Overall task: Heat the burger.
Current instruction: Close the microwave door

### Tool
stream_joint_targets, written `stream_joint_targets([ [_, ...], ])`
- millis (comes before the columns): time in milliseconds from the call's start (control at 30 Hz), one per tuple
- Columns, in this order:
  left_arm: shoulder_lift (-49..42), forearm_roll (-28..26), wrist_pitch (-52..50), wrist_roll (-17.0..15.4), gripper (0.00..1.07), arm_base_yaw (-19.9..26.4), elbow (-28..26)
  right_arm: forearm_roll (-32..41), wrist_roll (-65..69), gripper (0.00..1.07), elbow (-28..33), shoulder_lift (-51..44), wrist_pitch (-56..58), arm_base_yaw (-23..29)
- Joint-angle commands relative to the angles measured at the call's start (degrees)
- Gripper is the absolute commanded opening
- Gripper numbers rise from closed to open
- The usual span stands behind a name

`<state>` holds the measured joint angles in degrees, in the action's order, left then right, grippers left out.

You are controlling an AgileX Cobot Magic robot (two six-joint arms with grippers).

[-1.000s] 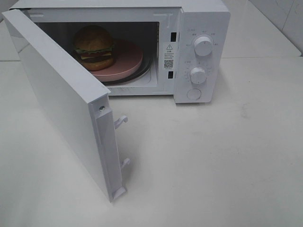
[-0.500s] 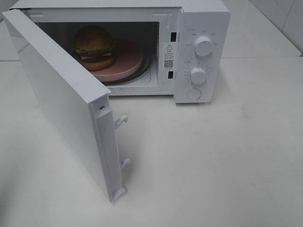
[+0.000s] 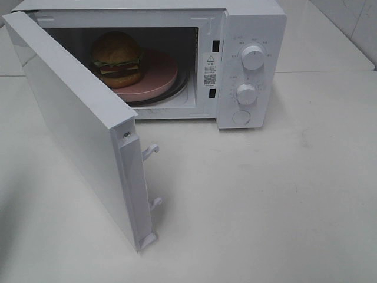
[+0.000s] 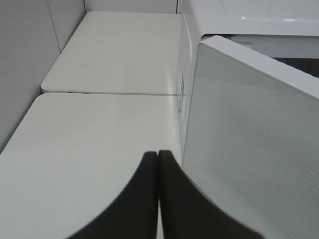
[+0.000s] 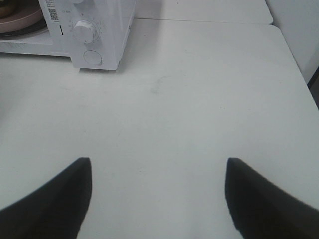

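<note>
The burger, with a golden-brown bun over lettuce and dark filling, sits on a pink plate inside the white microwave. The microwave door stands swung wide open toward the front left. Neither gripper shows in the high view. In the left wrist view my left gripper is shut, its dark fingers pressed together with nothing between them, close to the outer face of the door. My right gripper is open and empty above bare table, well away from the microwave's knobs.
Two knobs and a round button sit on the microwave's right panel. Two white latch hooks stick out from the door's edge. A tiled wall rises to the left of the table.
Nothing has moved in the high view; burger, plate and door stand as before.
</note>
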<state>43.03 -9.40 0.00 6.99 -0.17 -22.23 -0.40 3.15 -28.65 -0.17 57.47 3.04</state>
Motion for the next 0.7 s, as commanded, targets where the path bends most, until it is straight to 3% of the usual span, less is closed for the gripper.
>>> stream_joint_targets([
  [33,3.95,0.11,-9.97,0.11,0.0,-0.23,1.78,0.06,0.4,0.73,0.17,-1.72,-0.34,-0.4],
  [167,7.68,1.32,-15.93,0.0,0.0,-0.23,3.21,0.06,0.4,0.73,0.17,-1.72,-0.34,-0.4],
  [267,11.23,5.1,-21.31,-0.34,0.0,-0.23,4.07,0.06,0.4,0.73,0.17,-1.72,-0.34,-0.4],
  [333,15.93,9.4,-26.81,-3.84,0.0,-0.23,4.41,0.06,0.4,0.73,0.17,-1.72,-0.34,-0.4],
  [433,17.19,10.66,-28.13,-5.1,0.0,-0.23,4.41,0.06,0.4,0.73,0.17,-1.72,-0.34,-0.4],
  [500,20.57,15.13,-31.23,-8.54,0.0,-0.23,4.41,0.06,0.4,0.73,0.17,-1.72,-0.34,-0.4],
  [533,20.57,15.13,-31.23,-8.54,0.0,-0.23,4.41,0.06,0.4,0.73,0.17,-1.72,-0.34,-0.4],
  [567,22.69,18.85,-33.0,-11.34,0.0,-0.23,4.41,0.06,0.4,0.73,0.17,-1.72,-0.34,-0.4],
  [600,22.69,18.85,-33.0,-11.34,0.0,-0.23,4.41,0.06,0.4,0.73,0.17,-1.72,-0.34,-0.4],
  [667,25.9,23.43,-36.5,-15.76,0.0,-0.23,4.41,0.06,0.4,0.73,0.17,-1.72,-0.34,-0.4],
  [700,25.9,23.43,-36.5,-15.76,0.0,-0.23,4.41,0.06,0.4,0.73,0.17,-1.72,-0.34,-0.4],
])
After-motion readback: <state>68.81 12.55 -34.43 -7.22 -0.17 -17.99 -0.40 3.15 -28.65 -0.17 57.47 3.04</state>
